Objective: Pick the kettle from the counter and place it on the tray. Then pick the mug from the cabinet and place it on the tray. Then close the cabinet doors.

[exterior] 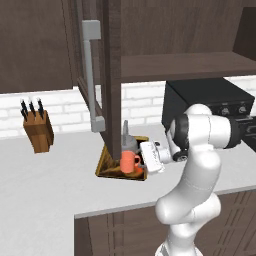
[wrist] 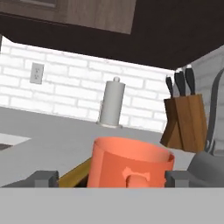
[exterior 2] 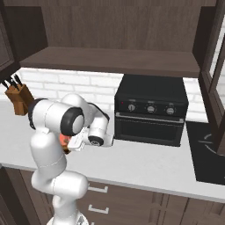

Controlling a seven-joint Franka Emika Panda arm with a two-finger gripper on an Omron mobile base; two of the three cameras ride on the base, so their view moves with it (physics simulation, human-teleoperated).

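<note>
- In the left base view the gripper [exterior: 142, 161] sat at centre frame, just right of the mug [exterior: 129, 162]; the orange mug stood upright on the tray [exterior: 107, 167], its side handle toward the gripper
- In the hand view the mug [wrist: 129, 162] filled the lower centre, with one grey fingertip [wrist: 43, 178] at lower left and the other at lower right, each standing apart from the mug's wall; the jaws were spread wide and gripped nothing
- The grey kettle [exterior: 128, 141] stood on the same tray just behind the mug, partly hidden by the open cabinet door [exterior: 111, 75]; its handle and body edge showed at the right edge of the hand view [wrist: 209, 162]
- The tray lay on the counter [exterior: 50, 175] at centre of the left base view, its golden rim [wrist: 74, 174] peeping out beside the mug in the hand view
- The cabinet [exterior 2: 114, 59] stood open across the top of the right base view
- A knife block [exterior: 38, 130] stood at left; a black oven [exterior 2: 150, 115] at right centre
</note>
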